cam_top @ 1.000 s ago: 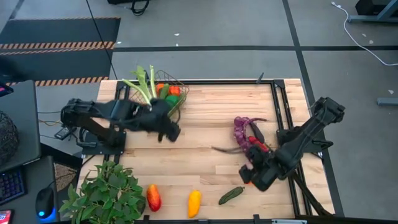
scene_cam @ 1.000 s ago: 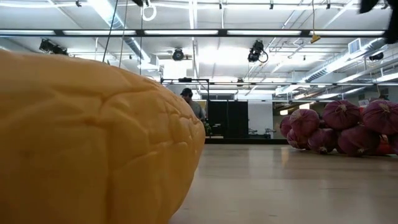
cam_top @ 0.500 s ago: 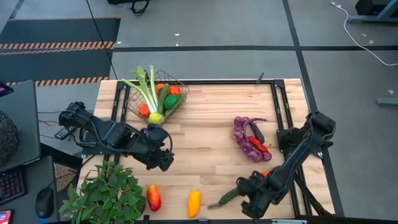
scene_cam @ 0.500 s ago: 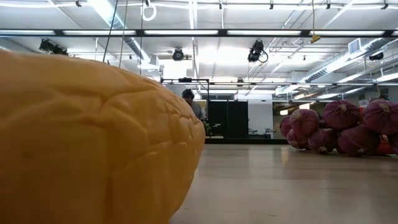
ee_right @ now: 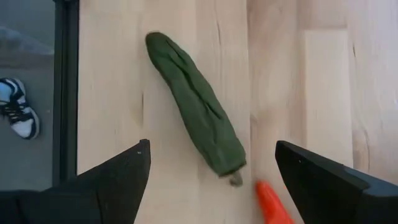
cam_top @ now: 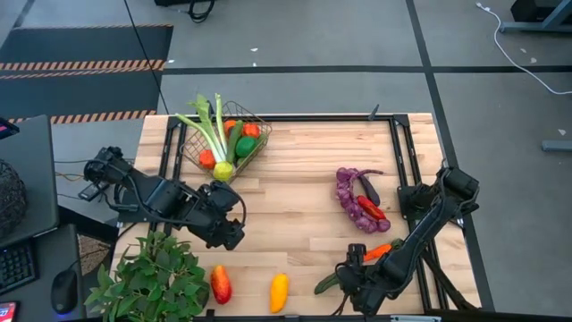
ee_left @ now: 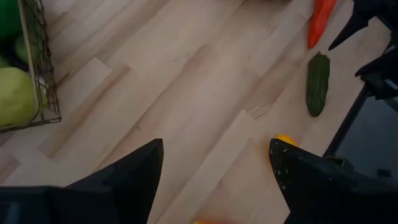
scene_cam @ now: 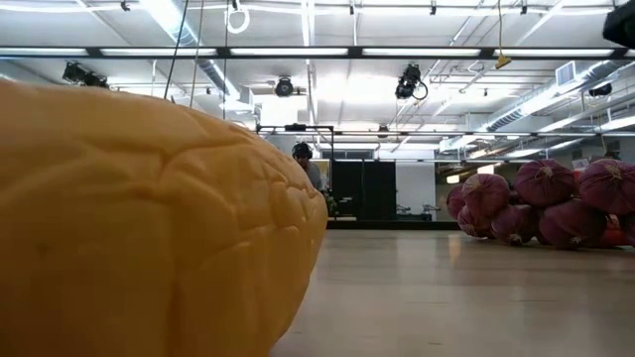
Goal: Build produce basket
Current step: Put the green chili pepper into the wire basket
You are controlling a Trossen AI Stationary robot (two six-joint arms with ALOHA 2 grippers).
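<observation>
Several pieces already sit in the basket at the counter's far left. My right gripper, jaws spread, hovers over the cucumber near the right front edge; my left gripper waits spread, empty.

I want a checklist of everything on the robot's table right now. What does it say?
Surface: wooden table, bare planks in the middle.
Job's things: basket at the far left corner with celery and other pieces inside; string of red onions, cucumber, carrot, yellow piece and red piece lie loose.
Clutter: leafy plant at the near left corner.
Grippers: left gripper open over bare wood; right gripper open above the cucumber, not touching it.
Cables: white cable on the floor.
Surroundings: a person far off in the low view; a shoe beside the table.
</observation>
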